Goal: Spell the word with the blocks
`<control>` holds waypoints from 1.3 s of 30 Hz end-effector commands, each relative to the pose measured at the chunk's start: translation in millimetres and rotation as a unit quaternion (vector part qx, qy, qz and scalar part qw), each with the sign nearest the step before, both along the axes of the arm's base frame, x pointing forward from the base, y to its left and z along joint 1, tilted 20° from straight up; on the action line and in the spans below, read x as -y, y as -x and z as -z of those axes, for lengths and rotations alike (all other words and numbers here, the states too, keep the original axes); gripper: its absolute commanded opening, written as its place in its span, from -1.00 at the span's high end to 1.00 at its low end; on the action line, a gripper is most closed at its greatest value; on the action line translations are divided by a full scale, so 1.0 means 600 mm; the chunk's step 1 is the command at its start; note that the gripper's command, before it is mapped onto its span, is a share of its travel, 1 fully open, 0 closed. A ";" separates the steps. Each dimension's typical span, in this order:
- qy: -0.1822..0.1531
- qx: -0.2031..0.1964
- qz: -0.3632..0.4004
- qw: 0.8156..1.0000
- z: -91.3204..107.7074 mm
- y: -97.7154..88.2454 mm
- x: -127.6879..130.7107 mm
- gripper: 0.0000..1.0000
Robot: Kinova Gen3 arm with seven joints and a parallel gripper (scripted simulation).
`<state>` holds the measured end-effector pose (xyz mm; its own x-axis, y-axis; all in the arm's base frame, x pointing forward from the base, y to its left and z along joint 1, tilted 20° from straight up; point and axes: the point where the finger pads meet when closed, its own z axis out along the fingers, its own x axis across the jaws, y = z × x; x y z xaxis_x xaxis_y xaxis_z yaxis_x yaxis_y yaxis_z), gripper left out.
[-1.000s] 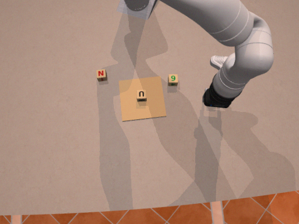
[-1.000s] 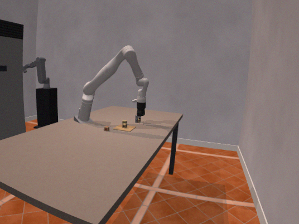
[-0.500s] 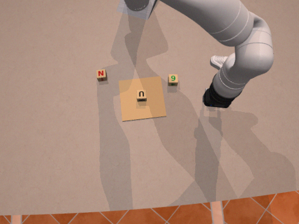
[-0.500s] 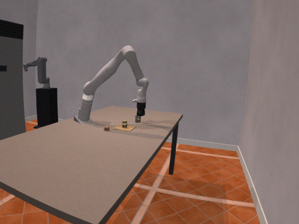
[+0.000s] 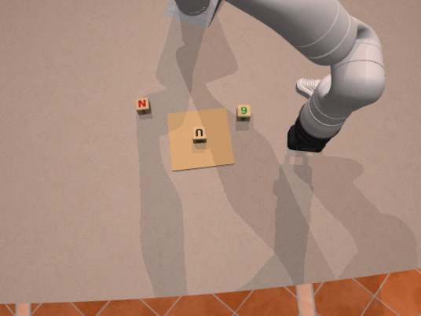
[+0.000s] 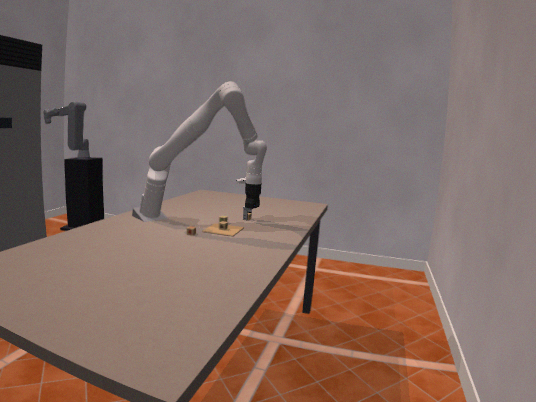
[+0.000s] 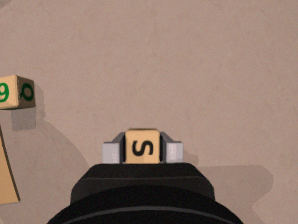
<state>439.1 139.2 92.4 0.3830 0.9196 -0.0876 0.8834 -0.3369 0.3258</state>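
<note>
The S block point(image 7: 143, 147) sits on the table to the right of the mat, between my fingers. My gripper point(image 5: 298, 159) reaches straight down over it, and its fingers press on the block's left and right sides; in the wrist view the gripper point(image 7: 143, 149) frames the letter. The tan mat point(image 5: 200, 144) lies flat with the U block point(image 5: 199, 134) near its middle. The N block point(image 5: 142, 104) with a red letter stands on the table off the mat's far left corner. The block with a green 9 point(image 5: 243, 111) stands on the table just off the mat's far right corner, and it also shows in the wrist view point(image 7: 15, 92).
My arm's base point(image 5: 192, 9) is at the far side of the table. The table's near edge point(image 5: 212, 292) runs along the bottom of the overhead view, with orange floor tiles beyond it. A second arm on a black pedestal point(image 6: 82, 190) stands away from the table.
</note>
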 end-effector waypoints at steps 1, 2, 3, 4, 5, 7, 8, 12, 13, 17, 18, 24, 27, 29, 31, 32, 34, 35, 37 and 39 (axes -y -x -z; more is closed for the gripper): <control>0.000 0.001 0.000 1.000 -0.001 -0.001 -0.001 -0.14; 0.000 0.001 0.000 1.000 -0.001 -0.001 -0.001 -0.14; 0.000 0.001 0.000 1.000 -0.001 -0.001 -0.001 -0.14; 0.000 0.001 0.000 1.000 -0.001 -0.001 -0.001 -0.14; 0.000 0.001 0.000 1.000 -0.001 -0.001 -0.001 -0.14; 0.000 0.001 0.000 1.000 -0.001 -0.001 -0.001 -0.14; 0.000 0.001 0.000 1.000 -0.001 -0.001 -0.001 -0.14; 0.000 0.001 0.000 1.000 -0.001 -0.001 -0.001 -0.14; 0.000 0.001 0.000 1.000 -0.001 -0.001 -0.001 -0.14; 0.000 0.001 0.000 1.000 -0.001 -0.001 -0.001 -0.14; 0.000 0.001 0.000 1.000 -0.001 -0.001 -0.001 -0.14; 0.000 0.001 0.000 1.000 -0.011 0.002 -0.003 -0.14; 0.000 0.001 0.000 1.000 -0.025 0.006 -0.006 -0.14; 0.000 0.001 0.000 1.000 -0.034 0.009 -0.008 -0.14; 0.000 0.001 0.000 1.000 -0.056 0.015 -0.012 -0.14; 0.000 0.001 0.000 1.000 -0.068 0.019 -0.015 -0.14; 0.000 0.001 0.000 1.000 -0.093 0.026 -0.020 -0.14; 0.000 0.001 0.000 1.000 -0.105 0.029 -0.023 -0.14; 0.000 0.001 0.000 1.000 -0.126 0.036 -0.028 -0.14; 0.000 0.001 0.000 1.000 -0.143 0.040 -0.031 -0.14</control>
<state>410.9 154.1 159.4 0.3790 0.9192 -0.1072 0.8930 -0.3328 0.3030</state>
